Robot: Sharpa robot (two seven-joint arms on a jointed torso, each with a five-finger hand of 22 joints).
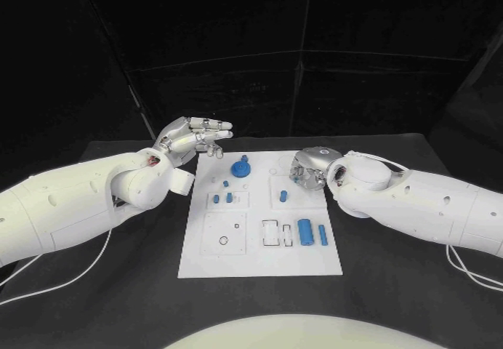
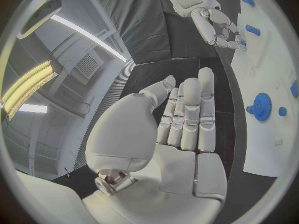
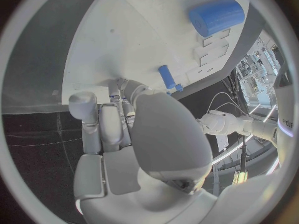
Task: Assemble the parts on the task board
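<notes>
Task board (image 1: pixel 210 262), a flat white plate, lay mid-surface on the black surface (image 1: pixel 94 291), between my two arms. My left hand (image 1: pixel 195 137) hovered off the board's far left corner, fingers (image 2: pixel 190 109) straight and side by side, holding nothing. My right hand (image 1: pixel 310 169) was down over the board's far right part, fingers (image 3: pixel 99 129) curled toward the plate; whether they pinched anything I could not tell. Parts noted: a blue gear (image 1: pixel 242 169) with a stubby hub, standing near the far edge between my hands; a blue cylinder (image 1: pixel 305 232) lying near the right edge just beside a thinner blue pin (image 1: pixel 322 234); a short blue peg (image 1: pixel 283 195) close to my right hand; several small blue studs (image 1: pixel 217 198) left of centre. Outlined rectangular slots (image 1: pixel 279 233) and small round holes (image 1: pixel 223 241) sat in the near half. The parts looked like rigid moulded plastic, smooth and matt, so I judged them light and stiff, not fragile, but liable to roll or slip between metal fingers. The cylinder and pin would be best taken across their round flanks at mid-length; the gear by its toothed rim or hub. The board itself looked hard, smooth, thin-edged.
</notes>
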